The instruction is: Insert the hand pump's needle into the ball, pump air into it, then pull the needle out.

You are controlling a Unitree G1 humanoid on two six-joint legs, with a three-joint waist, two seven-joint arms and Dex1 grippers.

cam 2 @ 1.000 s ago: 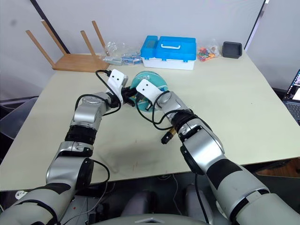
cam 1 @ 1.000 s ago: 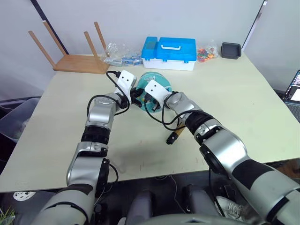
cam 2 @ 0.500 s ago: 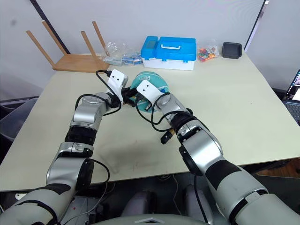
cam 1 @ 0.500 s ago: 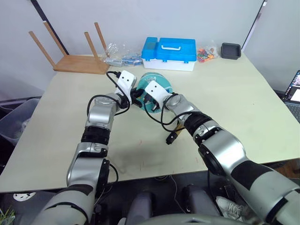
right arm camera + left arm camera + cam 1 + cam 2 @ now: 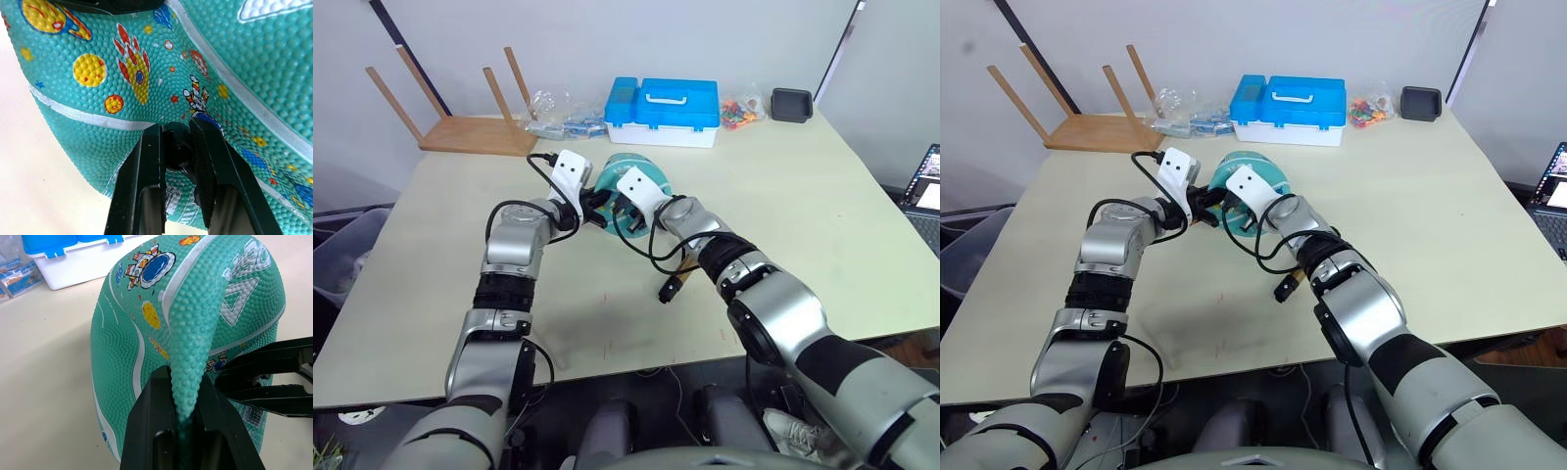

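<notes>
The teal ball (image 5: 644,180) with cartoon prints sits soft and creased on the table's middle. My left gripper (image 5: 182,417) is shut on a raised fold of the ball's skin. My right gripper (image 5: 177,152) is shut on the small black needle fitting (image 5: 178,147), which is pressed against the ball's lower side. The two grippers meet at the ball's near-left side, the right gripper's fingers (image 5: 266,377) close beside the left. The hand pump (image 5: 673,284), gold barrel and black end, lies on the table under my right forearm. Its hose is mostly hidden by the arm.
A blue-and-white case (image 5: 664,110) stands behind the ball. An upturned wooden stool (image 5: 470,129) and plastic bags (image 5: 558,116) are at the back left. A black tray (image 5: 792,103) and a bag of colourful bits (image 5: 741,110) are at the back right. A laptop (image 5: 928,184) is beyond the table's right edge.
My left elbow has swung outward to the left while its gripper stays on the ball. The right gripper and the ball have hardly moved.
</notes>
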